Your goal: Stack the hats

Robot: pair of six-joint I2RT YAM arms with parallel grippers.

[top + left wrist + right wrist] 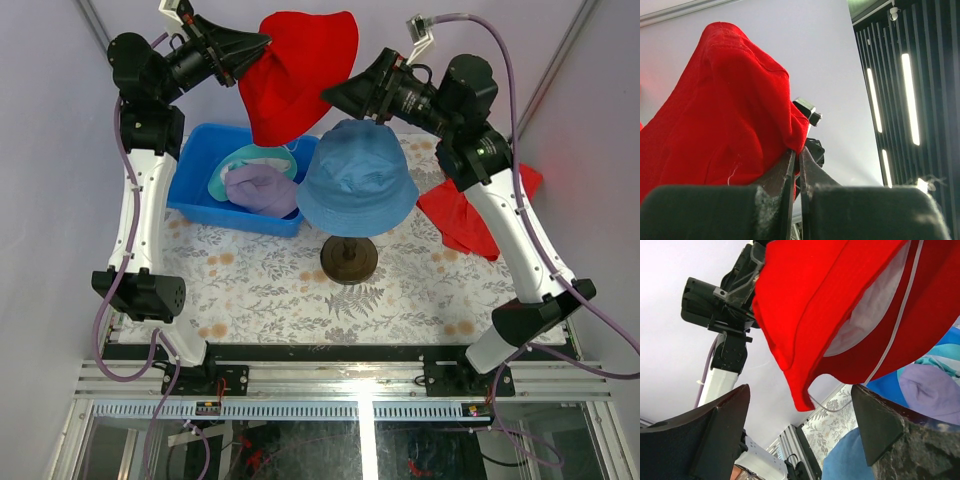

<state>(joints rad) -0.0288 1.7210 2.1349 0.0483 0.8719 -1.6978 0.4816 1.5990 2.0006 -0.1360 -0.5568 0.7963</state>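
Observation:
My left gripper (262,45) is shut on the brim of the red hat (295,75) and holds it high in the air at the back. The red hat fills part of the left wrist view (715,125) and part of the right wrist view (850,305). My right gripper (328,96) is open, just right of the hat's lower edge, with the brim hanging between its spread fingers (720,430). The blue hat (357,180) sits on a stand, hiding the mannequin head. The lilac hat (262,190) and the teal hat (245,160) lie in the blue bin (195,175).
A flat red cloth (470,215) lies at the right of the patterned table mat (270,290). The stand's dark round base (349,259) rests mid-table. Grey walls close in on both sides.

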